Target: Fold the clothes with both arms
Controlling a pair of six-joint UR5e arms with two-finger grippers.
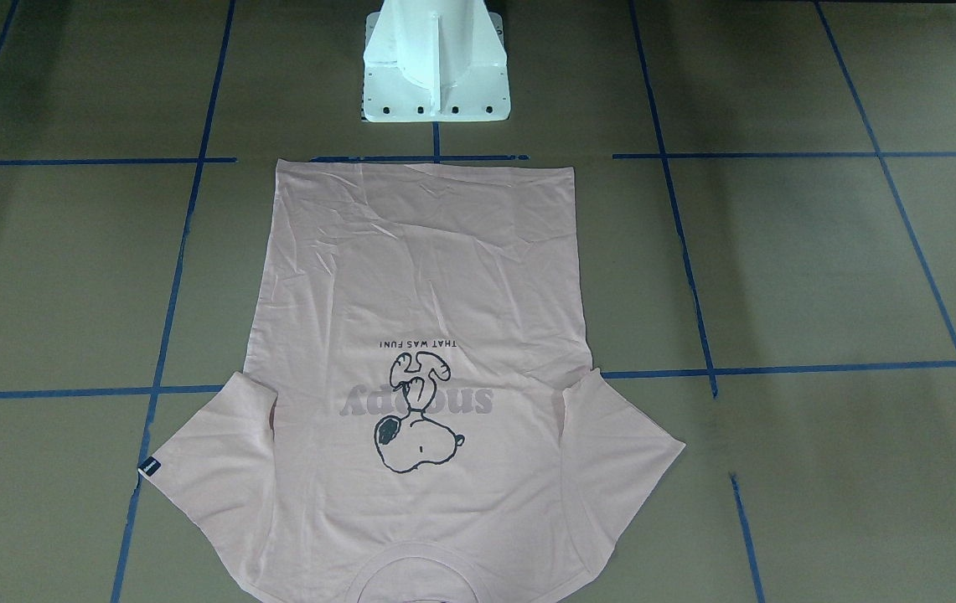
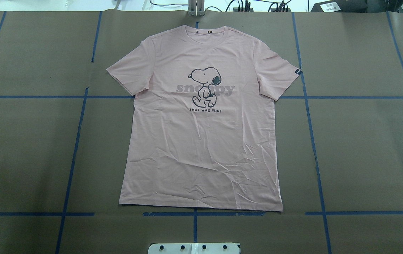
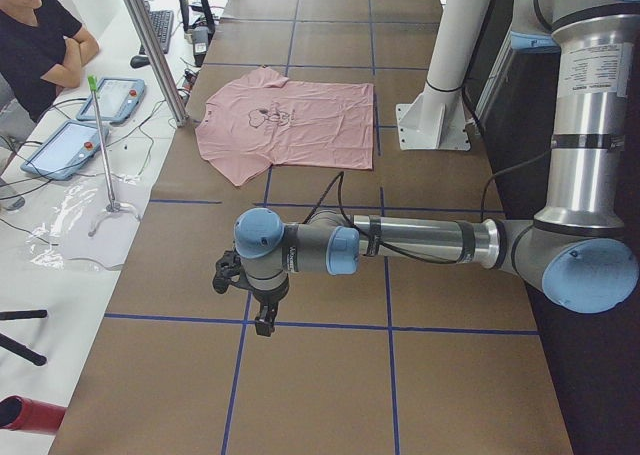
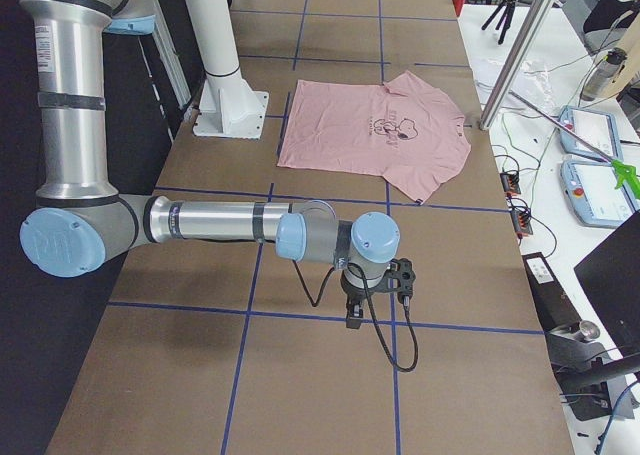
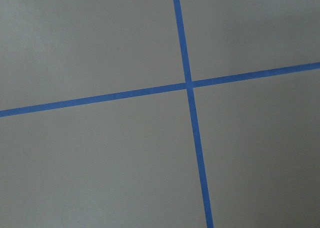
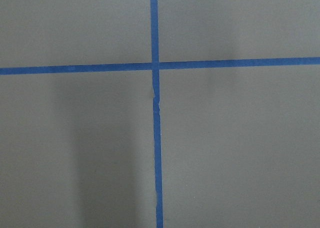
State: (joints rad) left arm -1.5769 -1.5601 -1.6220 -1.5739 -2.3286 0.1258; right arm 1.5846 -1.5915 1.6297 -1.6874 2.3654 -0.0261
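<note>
One pale pink T-shirt (image 2: pixel 201 141) lies spread flat and face up on the brown desk (image 2: pixel 363 148), straight out in front of the white pedestal (image 1: pixel 436 67). Its hem (image 2: pixel 201 206) is the edge nearest the pedestal, just short of it, and runs beside a blue tape line (image 2: pixel 201 213). Its ribbed collar (image 2: pixel 206 33) is the edge farthest from the pedestal. Both short sleeves (image 2: pixel 127 70) are laid out to the sides, and the one on the pedestal's right carries a small dark tag (image 2: pixel 297 71). The cartoon dog (image 2: pixel 204 76) and the grey lettering sit on the half of the shirt away from the pedestal. The cloth nearer the pedestal shows light creases.

My left arm (image 3: pixel 420 240) stretches out level, well off to the pedestal's left, far from the shirt. Its jaws hang pointing down above bare desk. My left wrist view shows only a crossing of tape lines (image 5: pixel 188 84) below.

My right arm (image 4: pixel 210 220) reaches the same way, well off to the pedestal's right, with its jaws also hanging over bare desk and another tape crossing (image 6: pixel 155 65) beneath. Neither pair of jaws touches the shirt. Whether either pair is released or clenched I cannot tell, since only the side views show them.
</note>
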